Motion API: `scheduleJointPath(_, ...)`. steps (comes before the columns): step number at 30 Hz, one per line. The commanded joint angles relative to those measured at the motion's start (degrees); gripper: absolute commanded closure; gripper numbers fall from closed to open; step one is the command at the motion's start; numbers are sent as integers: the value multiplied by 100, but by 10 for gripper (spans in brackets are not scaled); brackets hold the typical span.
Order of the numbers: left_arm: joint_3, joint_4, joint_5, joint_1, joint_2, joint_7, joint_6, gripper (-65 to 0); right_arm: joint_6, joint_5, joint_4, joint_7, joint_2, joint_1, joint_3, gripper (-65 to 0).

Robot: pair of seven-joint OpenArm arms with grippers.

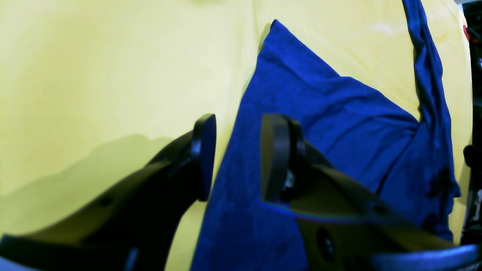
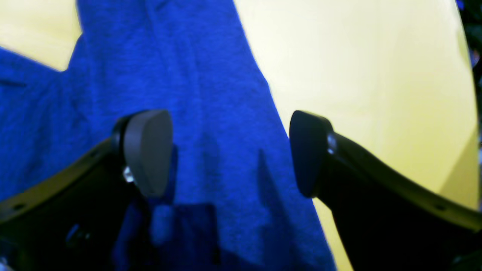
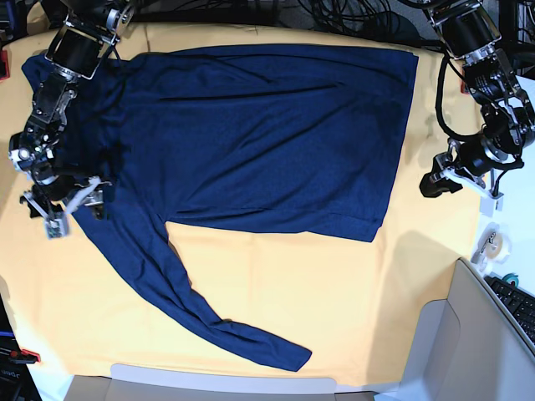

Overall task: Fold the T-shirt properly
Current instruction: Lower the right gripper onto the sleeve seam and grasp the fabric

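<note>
A yellow cloth [image 3: 276,276] covers the worktop, and one shirt [image 3: 267,125] lies spread flat on it, body across the far half, one long sleeve running diagonally toward the near edge. Two arms flank it. In the base view, cables [image 3: 334,12] bunch behind the far edge, a grey panel [image 3: 468,334] stands at the near corner, and beside it sit a tape roll [image 3: 491,242] and a keyboard [image 3: 520,302].

The right gripper [image 2: 229,150] hovers over the shirt's shoulder, its jaws spread wide with nothing between them but cloth below. The left gripper [image 1: 238,158] sits at the hem side; its jaws stand partly apart, straddling the shirt's edge, holding nothing.

Only the base view shows the whole shirt. The left wrist view shows the hem corner and a raised fold; the right wrist view shows blue knit and bare cloth.
</note>
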Motion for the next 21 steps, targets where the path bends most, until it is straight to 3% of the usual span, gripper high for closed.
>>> scheduleJointPath(1, -14, 87, -76, -62, -108, -35, -19, -202, -18, 145, -120, 55, 108, 157, 197, -473)
scheduleJointPath(8, -14, 87, -76, -53, -108, -43, -19, -202, -18, 936, -1439, -816, 399, 623, 954, -473)
scheduleJointPath(21, -14, 96, -76, -44, -99, -43, -19, -202, -18, 963, -2072, -842, 443, 1018, 989, -473)
